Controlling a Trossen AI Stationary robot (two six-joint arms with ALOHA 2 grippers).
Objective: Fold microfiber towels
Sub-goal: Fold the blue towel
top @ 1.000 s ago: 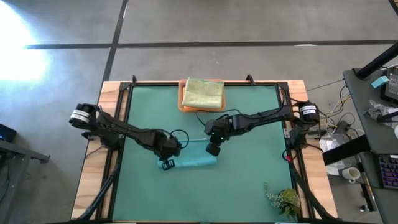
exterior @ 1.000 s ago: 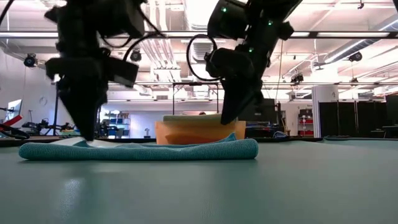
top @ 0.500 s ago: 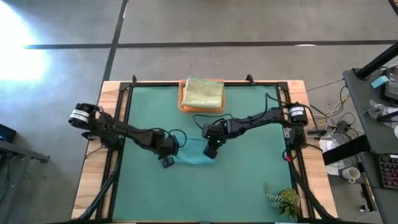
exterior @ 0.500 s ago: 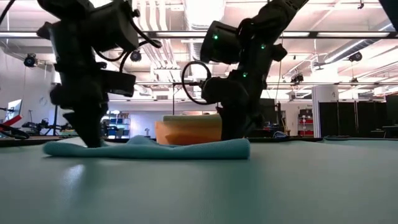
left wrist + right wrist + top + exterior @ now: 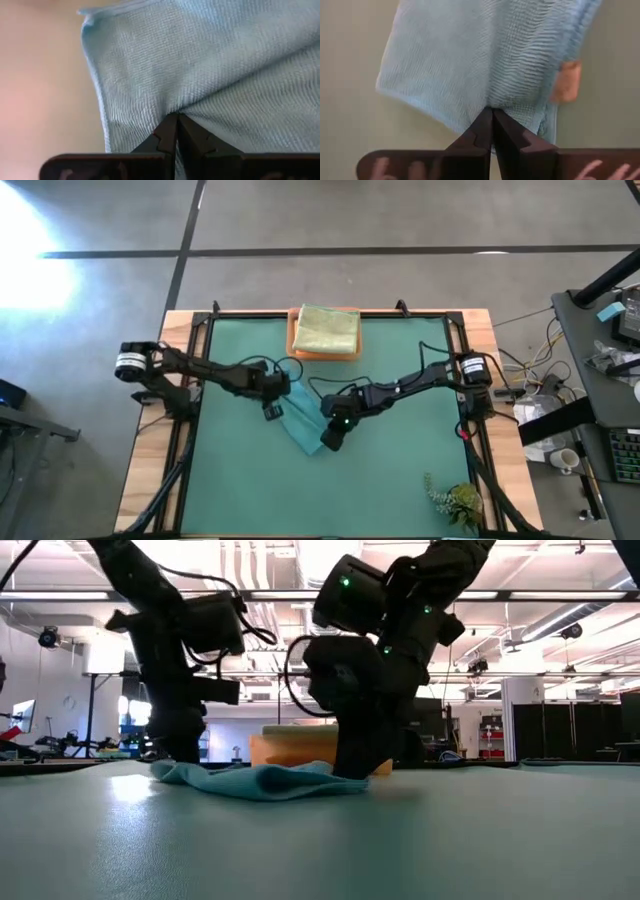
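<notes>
left gripper [image 5: 272, 410]: clenched on one end of the teal towel, left of the high view's centre; in the left wrist view its two dark fingers [image 5: 167, 137] met tip to tip with cloth pinched between them.
right gripper [image 5: 332, 442]: clenched on the other end of the same towel, just below centre of the high view; in the right wrist view its fingers [image 5: 482, 132] pressed together on a fold of the cloth.
teal towel [image 5: 305, 418]: lay as a slanted strip on the table mat, running from the left gripper down and to the right to the right gripper; in the low view it was a low rumpled heap [image 5: 262, 780] on the mat between the two arms, at the middle of the frame.
left arm [image 5: 200, 375]: reached in from the left edge of the table toward the centre.
right arm [image 5: 420, 383]: reached in from the right edge, bent down and leftward.
table mat [image 5: 400, 480]: flat green, covering most of the table top.
orange tray [image 5: 296, 350]: at the top centre of the mat, well apart from the teal towel.
stacked towels [image 5: 327, 330]: a folded pale green one on top in the tray, an orange edge showing under it.
small plant [image 5: 455, 502]: at the lower right corner of the mat.
writing: no brand, label or lettering could be read on the arms, the towels or the tray.
</notes>
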